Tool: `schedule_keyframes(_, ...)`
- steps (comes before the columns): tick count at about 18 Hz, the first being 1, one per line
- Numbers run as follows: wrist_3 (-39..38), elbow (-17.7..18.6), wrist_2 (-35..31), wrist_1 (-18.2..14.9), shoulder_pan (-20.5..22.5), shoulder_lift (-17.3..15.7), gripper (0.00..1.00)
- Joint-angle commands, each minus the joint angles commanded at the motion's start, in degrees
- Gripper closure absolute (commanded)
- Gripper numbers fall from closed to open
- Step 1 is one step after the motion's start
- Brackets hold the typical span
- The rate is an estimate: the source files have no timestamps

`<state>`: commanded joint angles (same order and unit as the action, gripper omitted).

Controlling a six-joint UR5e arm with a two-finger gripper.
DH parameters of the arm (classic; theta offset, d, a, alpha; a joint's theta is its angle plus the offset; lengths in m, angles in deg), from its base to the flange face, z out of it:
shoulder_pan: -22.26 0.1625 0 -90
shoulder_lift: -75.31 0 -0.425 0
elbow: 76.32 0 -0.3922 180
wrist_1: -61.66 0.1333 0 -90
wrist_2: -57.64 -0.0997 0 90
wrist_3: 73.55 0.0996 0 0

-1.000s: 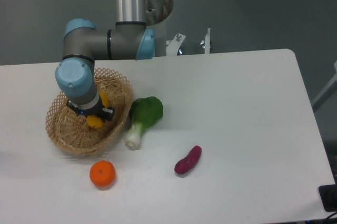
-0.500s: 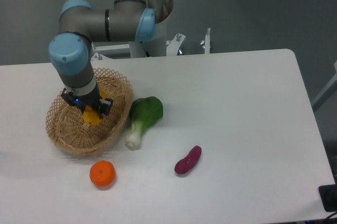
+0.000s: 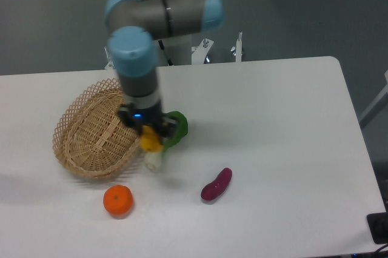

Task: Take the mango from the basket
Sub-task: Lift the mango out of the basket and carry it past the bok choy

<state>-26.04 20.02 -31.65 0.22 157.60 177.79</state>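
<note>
The yellow-orange mango [image 3: 150,138] is held between the fingers of my gripper [image 3: 149,134], which is shut on it. It hangs above the table just right of the basket, over the green vegetable. The light tan wicker basket [image 3: 97,131] sits at the left of the table, and nothing shows inside it. My arm comes down from the top middle and hides part of the basket's right rim.
A green leafy vegetable with a white stem [image 3: 165,140] lies partly under my gripper. A round orange tangerine [image 3: 117,200] lies in front of the basket. A purple sweet potato [image 3: 216,184] lies to the right of the middle.
My gripper has risen out of the basket with the mango and moved right, to above the green vegetable. The basket now shows empty.
</note>
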Motion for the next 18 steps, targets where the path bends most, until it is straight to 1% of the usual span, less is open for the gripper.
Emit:
schedule_keyframes(2,5.2,-1.8,0.2,-0.1,2.5,0.5,0.75)
schedule_keyframes(3,6.6,-2.8,0.3,-0.1,3.4,1.1,0.75)
schedule_keyframes(5,7.3,-4.9,0.3,-0.3,4.7,2.5,0.75)
schedule_keyframes(8,9.1,-7.9,0.6,-0.6,6.8,5.6,0.75)
schedule_keyframes(11,13.8,-9.3,0.4,-0.6,8.9,8.1,0.78)
schedule_keyframes(13,15.6,-9.5,0.3,-0.6,10.3,8.6,0.78)
schedule_keyframes(18,26.5,-11.3,0.5,-1.0,13.3,11.5,0.78)
